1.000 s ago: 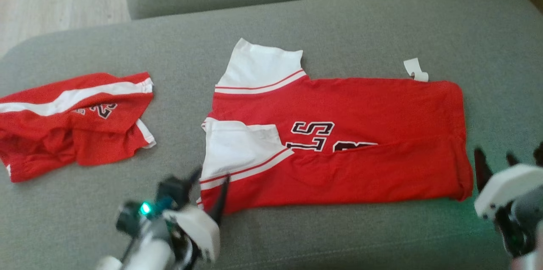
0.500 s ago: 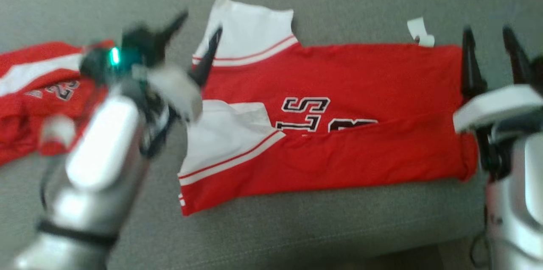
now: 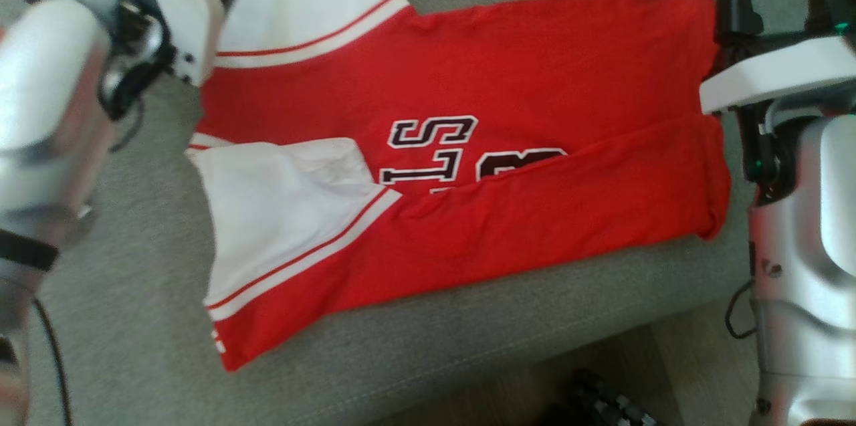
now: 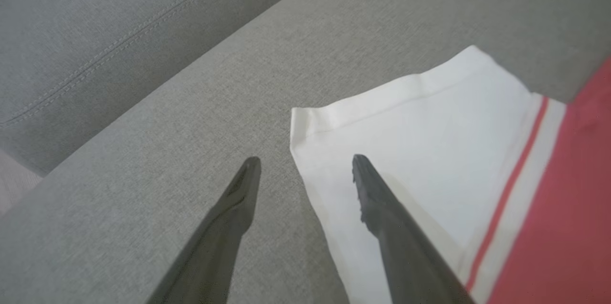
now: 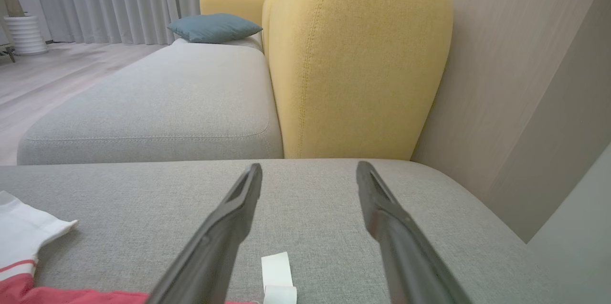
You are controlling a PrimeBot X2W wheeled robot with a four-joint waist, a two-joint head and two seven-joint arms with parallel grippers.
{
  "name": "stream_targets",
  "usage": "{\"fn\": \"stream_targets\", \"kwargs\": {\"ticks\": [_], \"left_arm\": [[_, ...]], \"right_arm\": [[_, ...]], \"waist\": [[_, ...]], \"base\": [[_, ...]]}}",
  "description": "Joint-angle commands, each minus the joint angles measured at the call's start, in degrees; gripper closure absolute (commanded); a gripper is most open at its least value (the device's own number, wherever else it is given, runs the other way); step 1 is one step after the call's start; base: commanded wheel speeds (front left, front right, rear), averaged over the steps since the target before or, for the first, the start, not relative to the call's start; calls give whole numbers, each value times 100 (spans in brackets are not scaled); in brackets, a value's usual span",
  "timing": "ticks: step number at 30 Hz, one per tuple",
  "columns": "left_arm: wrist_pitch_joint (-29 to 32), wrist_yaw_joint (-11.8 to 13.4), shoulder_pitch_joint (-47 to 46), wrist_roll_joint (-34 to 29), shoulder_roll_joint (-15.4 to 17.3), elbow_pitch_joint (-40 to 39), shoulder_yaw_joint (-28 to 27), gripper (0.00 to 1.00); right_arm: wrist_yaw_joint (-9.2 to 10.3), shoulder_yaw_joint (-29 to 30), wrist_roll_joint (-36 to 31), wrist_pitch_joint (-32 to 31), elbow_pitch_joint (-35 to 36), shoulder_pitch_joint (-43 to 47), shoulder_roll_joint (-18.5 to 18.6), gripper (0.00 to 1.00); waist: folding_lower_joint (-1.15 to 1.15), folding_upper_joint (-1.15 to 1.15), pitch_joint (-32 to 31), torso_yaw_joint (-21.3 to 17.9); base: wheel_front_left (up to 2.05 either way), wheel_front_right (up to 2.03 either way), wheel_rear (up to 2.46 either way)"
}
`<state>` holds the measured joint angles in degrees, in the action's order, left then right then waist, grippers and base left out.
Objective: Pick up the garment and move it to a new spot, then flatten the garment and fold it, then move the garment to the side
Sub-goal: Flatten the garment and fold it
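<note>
Well, folded garment (image 3: pixel 508 71), left gripper (image 4: pixel 305 163) splayed

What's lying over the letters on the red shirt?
On the shirt, its folded red edge and white sleeve cover part of the letters; the hidden print cannot be read.

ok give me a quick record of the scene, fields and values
surface: grey sofa
garment: red shirt, lying flat, near edge folded over the lettering
left gripper: open, over a corner of the far white sleeve, holding nothing
right gripper: open, above the sofa by the white tag, holding nothing
background: yellow backrest, blue pillow
</note>
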<state>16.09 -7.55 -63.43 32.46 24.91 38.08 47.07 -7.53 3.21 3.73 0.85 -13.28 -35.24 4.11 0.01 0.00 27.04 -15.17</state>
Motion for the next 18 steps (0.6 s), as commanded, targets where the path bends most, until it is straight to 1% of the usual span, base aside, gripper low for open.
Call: {"fn": "stream_targets", "kwargs": {"ticks": [1,6,13,18], "left_arm": [[-33,8,-458,29,295,11,-11,0],[-280,7,-786,195,386,478,361,0],[-541,7,-1041,405,324,880,740,0],[-579,7,-1118,836,239,933,1080,0]], "right_arm": [[4,-153,61,60,179,-167,-57,0],[4,-235,102,99,187,-217,-81,0],[4,-238,103,82,206,-207,-97,0],[4,-212,100,73,177,-205,-107,0]], "waist": [[-1,0,230,-217],[-1,0,359,-335],[-1,0,427,-387],[-1,0,459,-391]], "base": [[0,0,0],[0,0,0],[0,0,0],[0,0,0]]}}
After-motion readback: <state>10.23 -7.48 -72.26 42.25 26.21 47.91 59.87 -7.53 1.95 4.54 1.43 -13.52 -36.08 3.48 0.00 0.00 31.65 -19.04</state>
